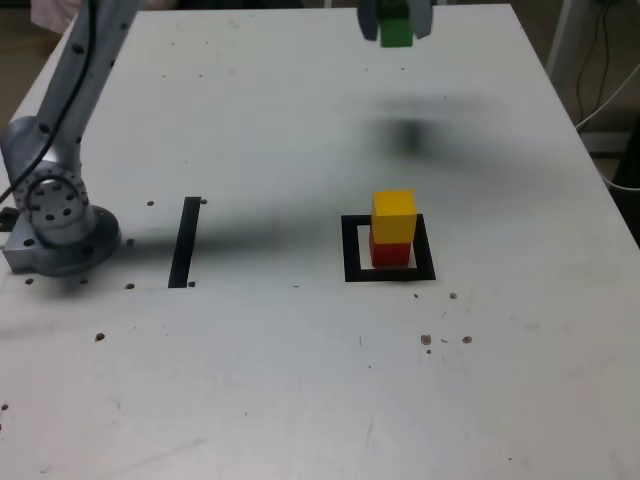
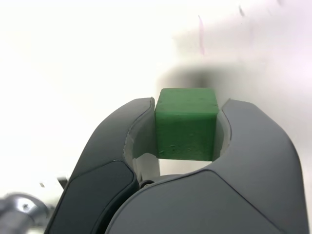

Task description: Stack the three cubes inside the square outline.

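The two thick, curved grey fingers of the gripper [image 2: 187, 117] are closing on a solid green cube [image 2: 187, 124], one finger pressing against each of two opposite sides. Its top face and one side face are showing clearly in the wrist view, and the block is sitting between the tips, filling the space there. I am reading no brand, label or writing on the cube or on the fingers.

In the exterior view the green block is hanging in the air near the upper edge, held well above the white, flat tabletop [image 1: 250, 370], and a soft dark shadow [image 1: 408, 138] is falling on the surface.

The other two cubes are standing stacked: a solid yellow cube [image 1: 393, 216] is resting on top of a solid red cube [image 1: 390, 251]. The red one is sitting inside a flat, thick black square outline with a white centre [image 1: 352, 273]. Neither of these two is touching the fingers; they are lying well apart from them.

I am counting three cubes, one green, one yellow and one red, and one square outline. One straight, flat black strip [image 1: 185, 242] is lying on the table, between the outline and the round grey metal base of the arm [image 1: 62, 240], which is standing at the exterior view's left.
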You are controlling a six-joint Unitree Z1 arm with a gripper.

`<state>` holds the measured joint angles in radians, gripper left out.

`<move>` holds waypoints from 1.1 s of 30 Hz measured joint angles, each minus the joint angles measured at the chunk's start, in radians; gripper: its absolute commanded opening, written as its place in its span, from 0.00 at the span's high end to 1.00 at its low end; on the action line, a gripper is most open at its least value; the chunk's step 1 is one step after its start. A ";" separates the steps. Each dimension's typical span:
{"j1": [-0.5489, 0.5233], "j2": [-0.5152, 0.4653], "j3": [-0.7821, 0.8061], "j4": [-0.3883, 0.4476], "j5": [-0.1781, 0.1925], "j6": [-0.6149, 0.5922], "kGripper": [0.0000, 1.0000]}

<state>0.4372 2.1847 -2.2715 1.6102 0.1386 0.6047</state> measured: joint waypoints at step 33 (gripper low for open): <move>-0.585 -0.252 0.360 0.013 -0.086 -0.728 0.88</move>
<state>-0.1475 1.9328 -1.9111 1.6237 0.0526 -0.1236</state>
